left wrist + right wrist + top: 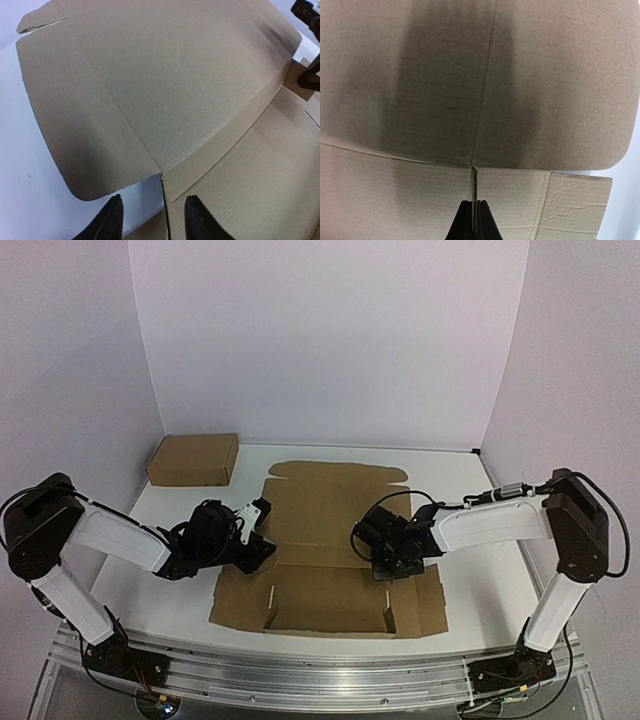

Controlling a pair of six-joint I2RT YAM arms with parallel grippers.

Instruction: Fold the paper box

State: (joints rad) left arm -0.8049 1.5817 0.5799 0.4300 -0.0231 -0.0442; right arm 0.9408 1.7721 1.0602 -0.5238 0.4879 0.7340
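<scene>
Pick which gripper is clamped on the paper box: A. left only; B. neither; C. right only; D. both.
C: the right gripper has its fingers shut on a thin edge of the paper box, while the left gripper is open, with a clear gap between its fingers.

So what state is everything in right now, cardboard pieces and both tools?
paper box: partly folded, with flaps raised.
small box: closed, apart from both tools.
left tool: open, at the paper box's edge.
right tool: shut on a cardboard edge of the paper box.
</scene>
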